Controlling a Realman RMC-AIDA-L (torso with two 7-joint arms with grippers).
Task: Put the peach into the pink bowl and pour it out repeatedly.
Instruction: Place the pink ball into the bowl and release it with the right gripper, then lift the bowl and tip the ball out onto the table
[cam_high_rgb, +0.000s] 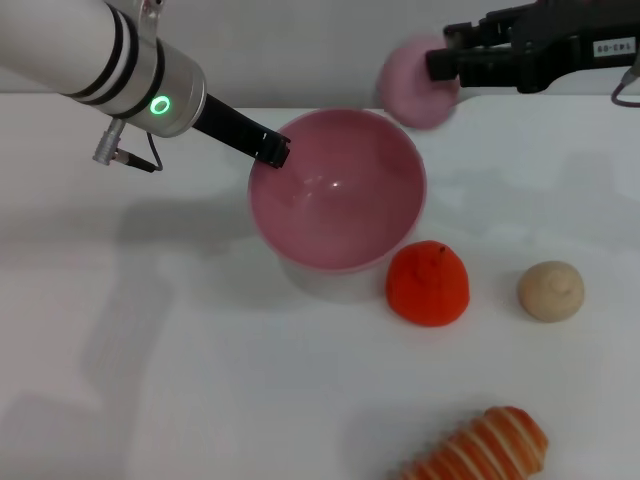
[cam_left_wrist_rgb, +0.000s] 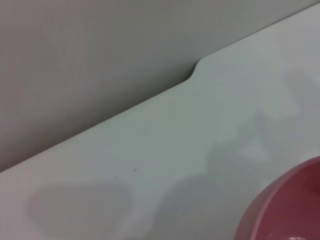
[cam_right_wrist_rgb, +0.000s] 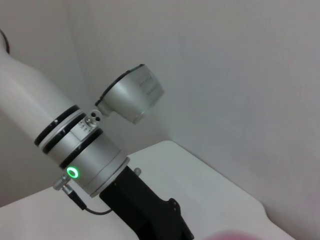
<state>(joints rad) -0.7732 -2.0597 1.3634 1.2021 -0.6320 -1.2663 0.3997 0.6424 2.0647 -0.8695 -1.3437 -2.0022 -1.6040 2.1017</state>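
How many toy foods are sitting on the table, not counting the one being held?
3: an orange-red fruit right beside the pink bowl, a beige ball further right, and a striped bread nearest the robot, partly cut off.

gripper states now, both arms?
Left gripper: shut on the pink bowl rim, bowl lifted and tilted.
Right gripper: opening, letting go of the peach above the table behind the bowl.
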